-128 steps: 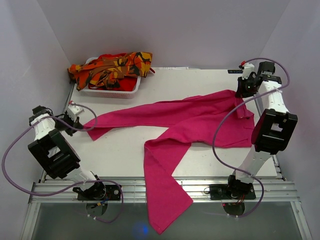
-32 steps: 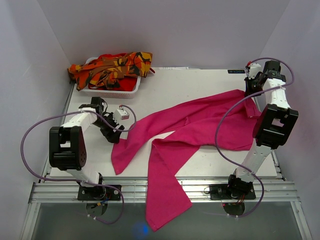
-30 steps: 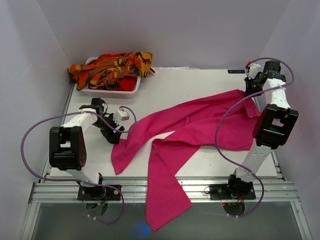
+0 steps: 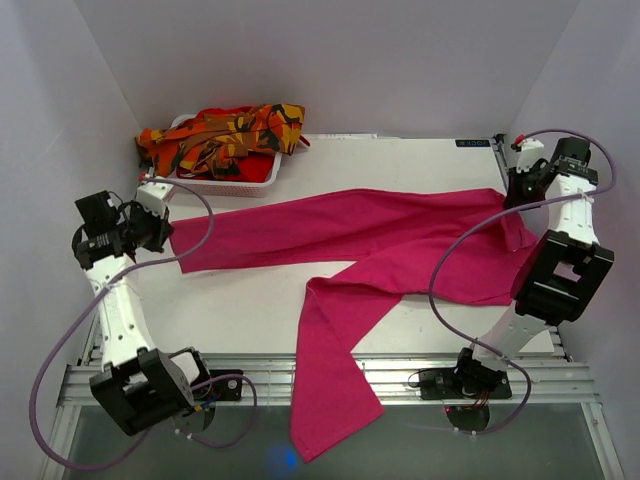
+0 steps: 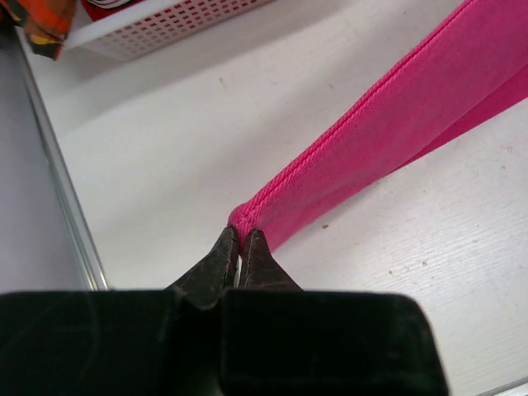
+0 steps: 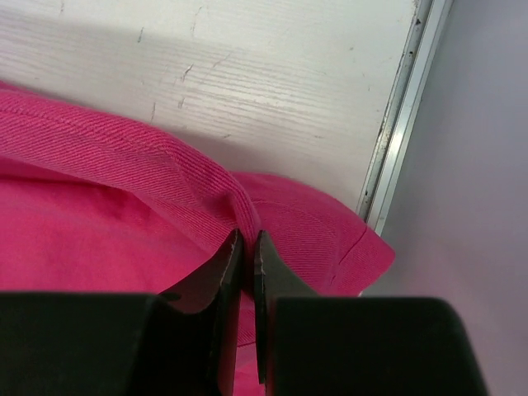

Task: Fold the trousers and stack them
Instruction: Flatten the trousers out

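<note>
Pink trousers [image 4: 380, 235] stretched left to right across the table [image 4: 400, 165], pinched at both ends.
One leg droops over the near edge. The other runs from the left gripper [image 5: 241, 246], nipping its hem, to the right gripper [image 6: 245, 243], clamped on what seems the waistband. Behind, one camouflage trousers [image 4: 230, 132] pair and red clothing fill the single basket [image 4: 215, 185].

The top camera sits above and behind my bases, looking down over the whole table [image 4: 400, 165]. My left wrist camera looks close along my left gripper [image 5: 241, 247] at the table's 9 o'clock edge; the right one, equally close, over my right gripper [image 6: 247, 247] at 2 o'clock. All three share the pink trousers [image 4: 380, 235]; left wrist and top also share the basket [image 5: 148, 21].
</note>
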You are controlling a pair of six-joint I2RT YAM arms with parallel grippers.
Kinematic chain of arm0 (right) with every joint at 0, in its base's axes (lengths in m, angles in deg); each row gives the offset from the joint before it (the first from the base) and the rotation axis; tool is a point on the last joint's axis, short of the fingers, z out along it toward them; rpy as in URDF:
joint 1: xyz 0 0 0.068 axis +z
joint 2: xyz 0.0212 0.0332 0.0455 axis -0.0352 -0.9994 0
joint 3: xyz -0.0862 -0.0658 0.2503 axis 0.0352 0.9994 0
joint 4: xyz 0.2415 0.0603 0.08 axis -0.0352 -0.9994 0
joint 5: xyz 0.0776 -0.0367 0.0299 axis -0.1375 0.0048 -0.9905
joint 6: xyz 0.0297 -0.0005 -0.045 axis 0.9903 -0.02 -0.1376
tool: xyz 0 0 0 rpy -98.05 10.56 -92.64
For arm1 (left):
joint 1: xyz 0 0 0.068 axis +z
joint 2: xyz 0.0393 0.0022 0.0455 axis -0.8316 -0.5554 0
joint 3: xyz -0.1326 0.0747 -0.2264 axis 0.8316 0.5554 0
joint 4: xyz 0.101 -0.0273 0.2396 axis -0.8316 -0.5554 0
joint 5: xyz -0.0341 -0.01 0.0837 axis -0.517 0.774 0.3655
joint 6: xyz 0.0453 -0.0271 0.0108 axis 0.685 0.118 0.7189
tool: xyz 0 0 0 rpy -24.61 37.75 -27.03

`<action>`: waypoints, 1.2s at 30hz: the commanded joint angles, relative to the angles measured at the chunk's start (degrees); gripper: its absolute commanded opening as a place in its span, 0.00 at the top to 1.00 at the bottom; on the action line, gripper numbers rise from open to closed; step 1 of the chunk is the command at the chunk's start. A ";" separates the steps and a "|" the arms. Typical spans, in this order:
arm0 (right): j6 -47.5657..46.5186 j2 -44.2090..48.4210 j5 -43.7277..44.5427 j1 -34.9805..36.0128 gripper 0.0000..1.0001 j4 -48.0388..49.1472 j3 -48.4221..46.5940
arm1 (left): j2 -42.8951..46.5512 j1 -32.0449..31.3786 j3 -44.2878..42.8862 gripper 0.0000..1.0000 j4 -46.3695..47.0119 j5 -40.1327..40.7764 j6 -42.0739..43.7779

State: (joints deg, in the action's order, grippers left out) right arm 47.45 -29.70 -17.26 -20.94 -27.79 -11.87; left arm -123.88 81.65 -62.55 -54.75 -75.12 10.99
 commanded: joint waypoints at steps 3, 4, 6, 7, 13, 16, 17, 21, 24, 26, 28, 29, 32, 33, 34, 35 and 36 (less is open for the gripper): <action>-4.02 7.40 -4.21 -3.75 0.92 1.42 2.22 | 9.19 5.19 2.41 1.00 3.97 -2.64 -7.50; -4.37 8.54 -6.04 -4.63 0.92 1.42 2.49 | 10.86 5.98 1.97 1.00 4.15 -2.73 -9.33; -4.73 9.51 -8.34 -7.62 0.92 1.86 2.84 | 12.62 8.36 0.92 1.00 3.89 -4.73 -10.23; -5.16 10.04 -9.74 -8.41 0.92 1.95 3.28 | 14.37 8.80 0.31 1.00 3.80 -5.27 -10.75; -8.07 9.43 -12.20 -9.65 0.92 0.37 5.04 | 16.50 8.89 -1.63 1.00 3.10 -5.98 -12.87; -6.32 7.33 -13.62 -9.12 0.92 0.98 4.51 | 15.45 8.89 -1.11 1.00 3.18 -5.28 -13.31; -5.09 6.36 -13.53 -8.68 0.92 1.16 3.38 | 13.88 8.89 -0.50 1.00 3.88 -5.01 -13.48; -1.40 0.31 -11.43 -5.44 0.92 2.56 -0.40 | 6.16 8.89 0.21 1.00 7.92 -2.47 -14.62; 2.02 -2.78 -8.00 -2.36 0.92 5.72 -3.47 | -2.00 8.89 -0.31 1.00 13.10 -0.36 -15.50; 3.61 -6.73 -5.19 -0.07 0.92 6.78 -5.76 | -6.42 8.72 -1.28 1.00 17.04 0.52 -16.46; 5.72 -10.95 -2.56 1.85 0.92 7.40 -9.89 | -13.89 7.76 -3.91 1.00 19.78 1.75 -18.57; 6.34 -12.61 -1.59 2.56 0.92 7.40 -11.38 | -16.43 7.40 -5.05 1.00 20.49 2.71 -19.28; 8.27 -18.77 2.10 5.02 0.92 6.87 -17.80 | -26.00 4.60 -9.80 1.00 23.20 4.74 -21.12; 8.80 -20.18 3.16 5.55 0.92 6.79 -19.38 | -28.22 3.80 -10.94 1.00 24.00 5.70 -21.30; 9.94 -23.06 4.99 6.52 0.92 6.44 -22.62 | -32.24 1.79 -13.39 1.00 25.32 7.02 -21.57; 10.56 -24.48 5.88 6.79 0.89 5.91 -24.47 | -34.11 0.99 -14.72 0.91 25.59 8.16 -21.74; 11.09 -27.37 6.59 7.05 0.81 3.64 -26.67 | -36.04 0.28 -16.56 0.82 25.07 9.48 -22.09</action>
State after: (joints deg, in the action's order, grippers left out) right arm 55.58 -52.87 -18.68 -13.62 -24.80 -31.76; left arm -157.51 83.70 -73.57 -35.73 -72.21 -9.23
